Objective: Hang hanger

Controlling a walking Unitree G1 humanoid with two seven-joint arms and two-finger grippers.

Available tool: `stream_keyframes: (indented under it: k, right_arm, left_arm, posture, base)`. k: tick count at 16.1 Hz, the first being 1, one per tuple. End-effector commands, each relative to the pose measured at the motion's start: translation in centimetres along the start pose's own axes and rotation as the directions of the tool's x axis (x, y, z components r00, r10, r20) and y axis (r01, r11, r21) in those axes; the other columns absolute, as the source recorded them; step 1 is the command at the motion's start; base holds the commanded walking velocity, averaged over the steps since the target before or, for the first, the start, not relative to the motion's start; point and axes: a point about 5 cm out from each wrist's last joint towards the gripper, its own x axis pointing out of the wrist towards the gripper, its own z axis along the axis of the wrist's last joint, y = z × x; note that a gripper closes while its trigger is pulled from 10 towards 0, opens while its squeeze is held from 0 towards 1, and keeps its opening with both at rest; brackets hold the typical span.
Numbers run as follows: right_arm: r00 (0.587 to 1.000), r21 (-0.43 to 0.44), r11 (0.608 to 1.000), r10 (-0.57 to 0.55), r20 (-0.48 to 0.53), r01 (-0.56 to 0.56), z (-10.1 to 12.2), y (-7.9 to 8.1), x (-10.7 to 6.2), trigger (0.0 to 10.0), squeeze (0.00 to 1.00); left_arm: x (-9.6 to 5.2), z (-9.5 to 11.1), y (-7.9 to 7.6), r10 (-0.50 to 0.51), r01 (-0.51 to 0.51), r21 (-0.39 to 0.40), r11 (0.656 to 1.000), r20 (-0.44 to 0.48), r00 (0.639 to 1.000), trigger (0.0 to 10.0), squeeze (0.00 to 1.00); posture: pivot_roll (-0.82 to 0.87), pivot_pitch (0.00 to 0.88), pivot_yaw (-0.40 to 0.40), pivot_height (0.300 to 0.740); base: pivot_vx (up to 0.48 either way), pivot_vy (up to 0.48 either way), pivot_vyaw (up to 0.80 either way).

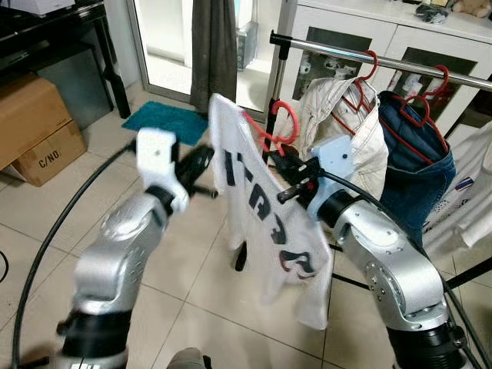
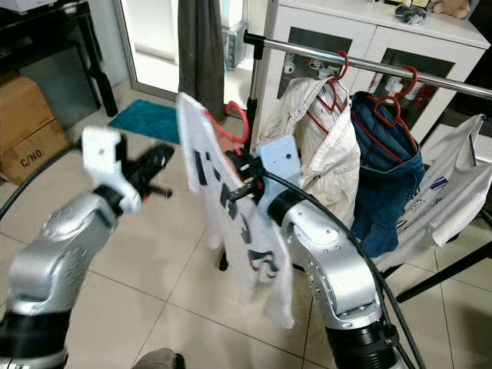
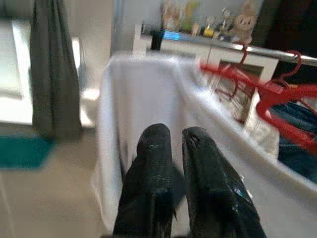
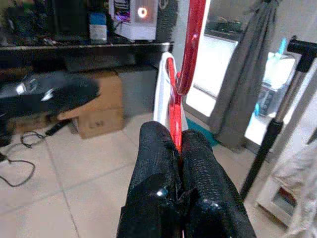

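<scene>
Right gripper (image 4: pixel 174 144) pinched on the red hanger (image 1: pixel 270 129) bearing a white shirt (image 1: pixel 265 215), left gripper (image 3: pixel 171 141) at nine o'clock of the shirt, fingers narrow and empty, clothes rail (image 1: pixel 400 63) at one o'clock beyond.

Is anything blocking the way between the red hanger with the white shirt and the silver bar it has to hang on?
Nothing visible blocks it. The right gripper is shut on the red hanger carrying the white shirt, just below the bare end of the silver rail. The beige jacket and jeans hang further along.
</scene>
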Motion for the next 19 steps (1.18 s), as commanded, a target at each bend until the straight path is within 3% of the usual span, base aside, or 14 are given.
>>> stream_keyframes:
  k: [1,4,7,11,12,15,16,17,19]
  right_arm:
    - [0.998,0.016,1.000,0.022,0.055,-0.023,1.0,0.1,-0.3,0.0,0.00]
    - [0.996,0.039,0.998,0.054,0.070,-0.056,1.2,0.5,-0.3,0.0,0.00]
    - [0.990,0.114,0.987,0.098,0.102,-0.109,1.4,0.9,-0.4,0.0,0.00]
    - [0.985,0.191,0.972,0.115,0.126,-0.138,1.3,0.9,-0.5,0.0,0.00]
    - [0.983,0.205,0.967,0.125,0.134,-0.151,1.4,0.9,-0.5,0.0,0.00]
    - [0.980,0.209,0.964,0.135,0.145,-0.164,1.6,0.9,-0.5,0.0,0.00]
    - [0.980,0.210,0.964,0.135,0.147,-0.165,1.7,0.9,-0.6,0.0,0.00]
    - [0.979,0.210,0.963,0.136,0.151,-0.166,1.8,0.9,-0.6,0.0,0.00]
    - [0.977,0.213,0.962,0.139,0.159,-0.171,1.9,1.0,-0.6,0.0,0.00]
  left_arm:
    - [0.7,0.5,-0.5,0.003,-0.004,0.041,0.999,0.036,0.999,10.0,1.00]
    - [1.4,1.6,-0.8,0.031,-0.040,0.080,0.996,0.119,0.992,10.0,1.00]
    - [1.9,2.3,-0.5,0.118,-0.142,0.105,0.984,0.202,0.972,10.0,1.00]
    - [2.1,2.0,-0.2,0.151,-0.178,0.140,0.974,0.184,0.971,10.0,1.00]
    - [2.3,1.5,-0.1,0.163,-0.185,0.128,0.974,0.168,0.972,10.0,0.00]
    - [2.6,1.5,-0.4,0.126,-0.146,0.117,0.982,0.164,0.978,10.0,0.00]
    - [2.6,1.4,-0.5,0.124,-0.143,0.116,0.983,0.160,0.979,9.3,0.00]
    - [2.6,1.3,-0.5,0.125,-0.143,0.113,0.983,0.155,0.980,4.8,0.00]
    - [2.8,1.2,-0.4,0.124,-0.142,0.114,0.983,0.153,0.980,0.0,0.00]
  posture:
    - [0.12,0.000,-0.027,0.740]
    - [0.12,0.000,-0.027,0.740]
    - [0.12,0.000,-0.026,0.740]
    - [0.12,0.000,-0.031,0.740]
    - [0.12,0.000,-0.033,0.740]
    - [0.12,0.000,-0.031,0.740]
    - [0.12,0.000,-0.030,0.740]
    - [0.11,0.000,-0.030,0.740]
    - [0.11,0.000,-0.030,0.740]
  base:
    - [0.000,0.000,0.00]
    - [0.000,0.000,0.00]
    - [0.000,0.000,0.00]
    - [0.000,0.000,0.00]
    - [0.000,0.000,0.00]
    - [0.000,0.000,0.00]
    - [0.000,0.000,0.00]
    - [0.000,0.000,0.00]
    - [0.000,0.000,0.00]
